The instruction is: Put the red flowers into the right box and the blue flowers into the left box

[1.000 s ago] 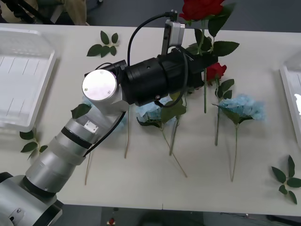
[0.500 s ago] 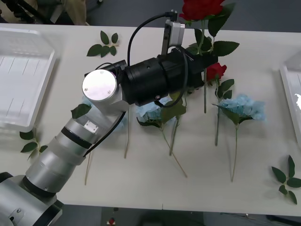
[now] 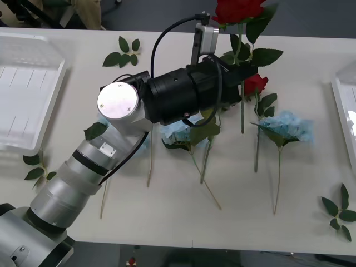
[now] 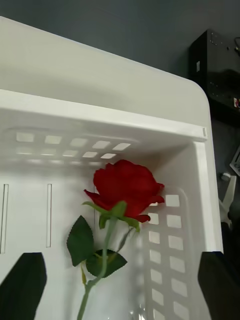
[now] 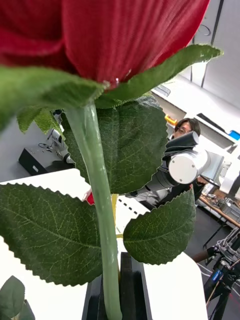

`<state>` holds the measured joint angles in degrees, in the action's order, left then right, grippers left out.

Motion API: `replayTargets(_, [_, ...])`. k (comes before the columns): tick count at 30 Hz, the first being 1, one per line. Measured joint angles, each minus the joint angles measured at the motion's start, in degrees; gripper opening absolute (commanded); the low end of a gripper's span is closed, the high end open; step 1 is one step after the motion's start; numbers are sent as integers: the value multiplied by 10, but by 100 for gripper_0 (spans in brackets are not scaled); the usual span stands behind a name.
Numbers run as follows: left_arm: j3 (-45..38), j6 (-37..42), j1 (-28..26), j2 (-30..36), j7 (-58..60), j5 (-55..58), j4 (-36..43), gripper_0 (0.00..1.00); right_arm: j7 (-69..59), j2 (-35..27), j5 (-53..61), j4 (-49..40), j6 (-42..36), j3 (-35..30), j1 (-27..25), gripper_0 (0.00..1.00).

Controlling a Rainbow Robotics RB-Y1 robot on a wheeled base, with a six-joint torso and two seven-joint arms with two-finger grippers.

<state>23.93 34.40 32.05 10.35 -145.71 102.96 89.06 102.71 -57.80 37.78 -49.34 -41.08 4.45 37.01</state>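
Jaws of left gripper (image 5: 117,280) clamp a red flower's (image 3: 238,10) stiff, light stem, bloom at twelve o'clock; right jaws gape empty.

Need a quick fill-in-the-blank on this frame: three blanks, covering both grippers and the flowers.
1. The left gripper is shut on the stem of a ____ flower.
2. The right gripper hovers open above the right box, where one ____ rose lies.
3. On the table, the flower nearest the right box is ____.

Missing words: red; red; blue
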Motion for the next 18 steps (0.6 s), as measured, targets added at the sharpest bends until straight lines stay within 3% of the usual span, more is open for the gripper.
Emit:
replayTargets(4, [0, 0, 0, 0, 0, 0, 0, 0, 9, 0, 42, 0, 0, 0, 0, 98])
replayTargets(9, [0, 0, 0, 0, 0, 0, 0, 0, 116, 0, 120, -22, -39, -1, 0, 98])
replayTargets(13, [0, 0, 0, 0, 0, 0, 0, 0, 132, 0, 186, -90, -73, -25, -17, 99])
replayTargets(18, [0, 0, 0, 0, 0, 0, 0, 0, 182, 0, 310, -202, -118, -93, -80, 99])
